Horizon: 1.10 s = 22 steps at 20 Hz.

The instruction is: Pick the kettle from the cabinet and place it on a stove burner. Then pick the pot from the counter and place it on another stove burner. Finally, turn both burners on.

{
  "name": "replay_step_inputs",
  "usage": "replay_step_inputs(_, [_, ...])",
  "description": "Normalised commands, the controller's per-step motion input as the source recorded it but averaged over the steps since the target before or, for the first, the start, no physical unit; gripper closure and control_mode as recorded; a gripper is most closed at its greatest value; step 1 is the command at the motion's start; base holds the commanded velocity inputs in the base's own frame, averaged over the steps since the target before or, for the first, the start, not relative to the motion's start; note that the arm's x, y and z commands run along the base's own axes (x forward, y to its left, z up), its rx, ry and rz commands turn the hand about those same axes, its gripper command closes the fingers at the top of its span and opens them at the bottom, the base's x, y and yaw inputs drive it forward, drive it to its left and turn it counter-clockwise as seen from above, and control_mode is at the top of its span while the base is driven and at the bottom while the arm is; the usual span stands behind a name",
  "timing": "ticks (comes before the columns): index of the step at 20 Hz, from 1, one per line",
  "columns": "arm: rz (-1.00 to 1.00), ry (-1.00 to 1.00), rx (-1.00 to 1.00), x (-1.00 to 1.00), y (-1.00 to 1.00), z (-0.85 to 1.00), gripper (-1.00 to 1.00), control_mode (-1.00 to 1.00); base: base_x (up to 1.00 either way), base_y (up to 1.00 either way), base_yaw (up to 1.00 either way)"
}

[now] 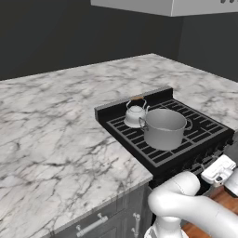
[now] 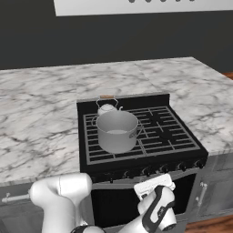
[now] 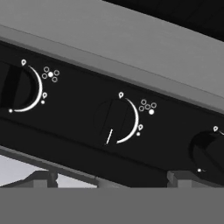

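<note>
Pincer (image 3: 112,177) open before stove knob (image 3: 113,120), white dot markings, no lettering

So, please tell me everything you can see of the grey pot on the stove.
The wide cylindrical matte grey metal pot stands upright on the grey parallel-bar grates of the flat cooktop, on its left half, toward the front. It has no lid, looks empty, and carries two small side handles. The small rounded silvery-white kettle stands close behind it; whether they touch is unclear. Nothing grips the pot.
</note>
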Motion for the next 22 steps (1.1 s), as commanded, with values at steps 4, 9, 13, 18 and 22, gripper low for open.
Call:
replay_step_inputs(4, [0.0,0.01,0.0,0.16,0.0,-0.06,-1.0,-1.0,0.0,0.0,0.0])
replay_step_inputs(9, [0.0,0.01,0.0,0.12,0.0,-0.1,-1.0,-1.0,0.0,0.0,0.0])
replay_step_inputs(13, [0.0,0.02,0.0,0.1,0.0,-0.13,-1.0,-1.0,0.0,0.0,0.0])
replay_step_inputs(18, [0.0,0.03,0.01,0.11,0.0,-0.12,-1.0,-1.0,0.0,0.0,0.0])
replay_step_inputs(22, [0.0,0.01,0.01,0.11,0.0,-0.09,-1.0,-1.0,0.0,0.0,0.0])
